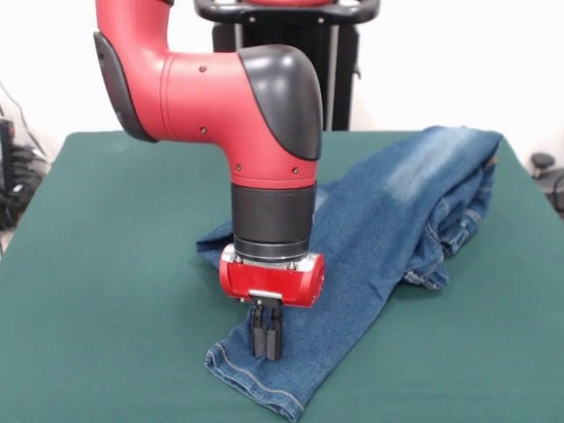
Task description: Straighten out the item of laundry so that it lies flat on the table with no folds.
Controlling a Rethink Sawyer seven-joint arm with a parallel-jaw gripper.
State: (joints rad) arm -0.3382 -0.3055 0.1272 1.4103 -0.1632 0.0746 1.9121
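The item of laundry (397,211), small blue jeans with a faded pale patch, lies diagonally on the green table (106,282). Its waist is at the far right and one hemmed leg end (256,379) is near the front edge. The jeans are folded lengthwise, with doubled layers bunched along the right side (458,229), and a second fold of denim (211,247) pokes out to the left behind the arm. My gripper (267,348) points down at a slant onto the lower leg just above the hem. Its black fingers (260,330) are pressed together with their tips in the denim.
Green tabletop lies to the left of the jeans and along the front right. Dark equipment and cables (13,172) sit beyond the table's left edge. A dark object (546,172) stands past the right edge.
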